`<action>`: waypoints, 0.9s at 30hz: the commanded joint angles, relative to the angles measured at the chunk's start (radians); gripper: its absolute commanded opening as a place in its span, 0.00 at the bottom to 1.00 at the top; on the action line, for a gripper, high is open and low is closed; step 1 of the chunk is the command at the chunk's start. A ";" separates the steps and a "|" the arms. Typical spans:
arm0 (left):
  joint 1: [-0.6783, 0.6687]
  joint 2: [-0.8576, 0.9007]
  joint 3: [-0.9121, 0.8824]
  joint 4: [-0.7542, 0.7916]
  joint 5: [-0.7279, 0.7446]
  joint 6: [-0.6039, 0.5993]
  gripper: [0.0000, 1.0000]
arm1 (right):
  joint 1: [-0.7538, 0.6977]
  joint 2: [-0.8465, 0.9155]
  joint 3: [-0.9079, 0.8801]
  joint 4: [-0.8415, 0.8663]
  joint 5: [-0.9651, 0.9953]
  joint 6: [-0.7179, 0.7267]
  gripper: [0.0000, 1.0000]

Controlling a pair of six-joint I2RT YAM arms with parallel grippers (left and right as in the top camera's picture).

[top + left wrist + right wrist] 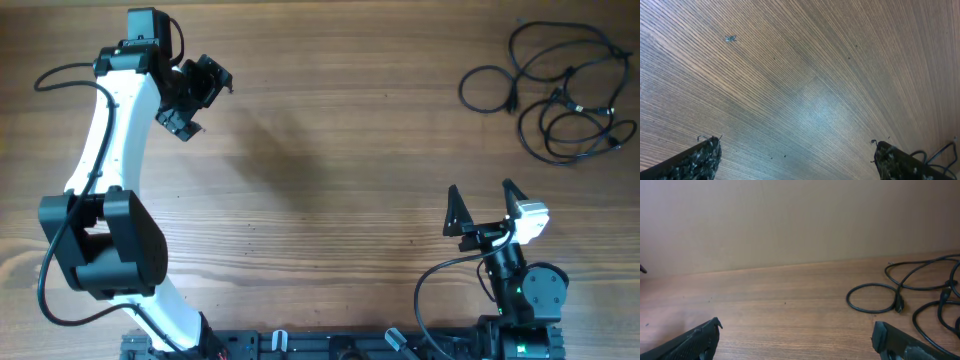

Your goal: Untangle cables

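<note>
The cables lie in a tangle of thin black loops at the table's far right corner. In the right wrist view the same cables show at the right, ahead of my fingers. My right gripper stands open near the front right, well short of the tangle, with nothing between its fingers. My left gripper is open at the far left, pointing down at bare wood. Its fingertips hold nothing.
The wooden table spreads between the two arms. A plain wall rises behind the table's far edge in the right wrist view. The arm bases and a black rail sit along the front edge.
</note>
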 commanded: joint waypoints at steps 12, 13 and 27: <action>-0.008 -0.064 -0.003 0.000 -0.111 -0.009 1.00 | 0.005 0.008 0.000 0.006 0.010 0.016 1.00; -0.014 -0.101 -0.003 0.001 -0.149 -0.008 1.00 | 0.005 0.008 0.000 0.006 0.010 0.016 1.00; -0.040 -0.953 -0.593 0.409 -0.207 0.412 1.00 | 0.005 0.008 0.000 0.006 0.010 0.016 1.00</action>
